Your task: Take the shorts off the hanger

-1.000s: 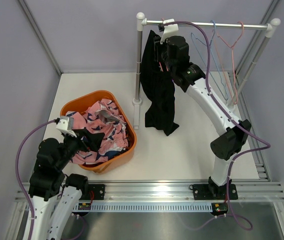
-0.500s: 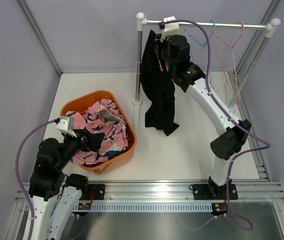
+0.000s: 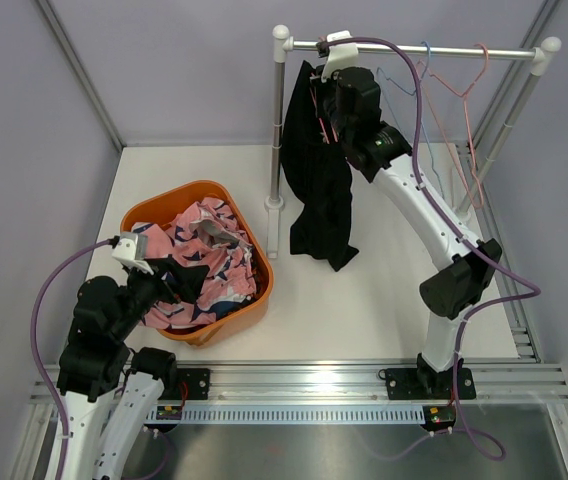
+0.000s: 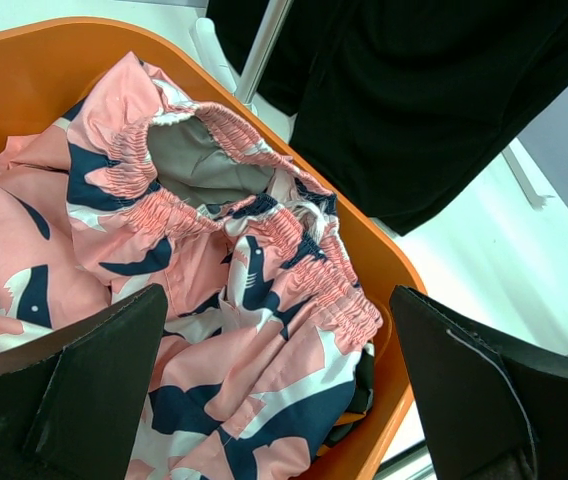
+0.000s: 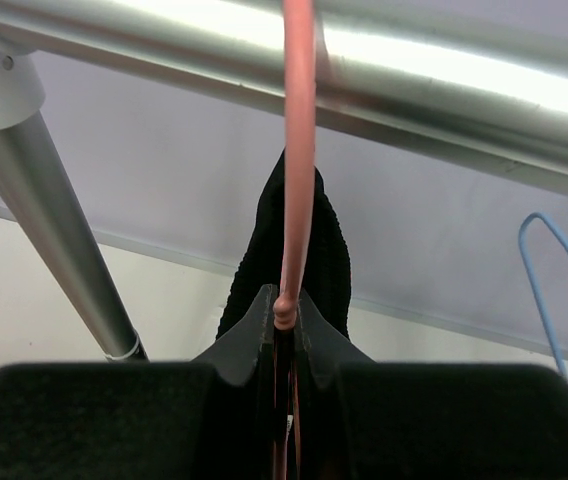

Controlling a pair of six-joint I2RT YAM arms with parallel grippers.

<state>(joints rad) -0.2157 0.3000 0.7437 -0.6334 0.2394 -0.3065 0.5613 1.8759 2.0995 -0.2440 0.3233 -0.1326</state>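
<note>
The black shorts (image 3: 316, 170) hang from a pink hanger (image 5: 297, 150) hooked on the metal rail (image 3: 414, 48) at the back. My right gripper (image 3: 326, 100) is shut on the pink hanger's neck (image 5: 284, 318), just under the rail (image 5: 164, 45). The black cloth (image 5: 299, 240) shows behind the fingers. The pink shorts with navy and white blotches (image 3: 209, 262) lie in the orange basket (image 3: 144, 212). They fill the lower left of the left wrist view (image 4: 214, 290). My left gripper (image 3: 179, 278) is open and empty above them. The camouflage-print shorts are mostly hidden underneath.
Two empty hangers, blue (image 3: 399, 95) and pink (image 3: 464, 90), hang on the rail to the right. The rack's silver left post (image 3: 279, 130) stands beside the basket. Grey walls close in the table at the left, back and right.
My right gripper has risen slightly toward the rail with the hanger. The empty hangers have swung a little. The left arm has not moved.
</note>
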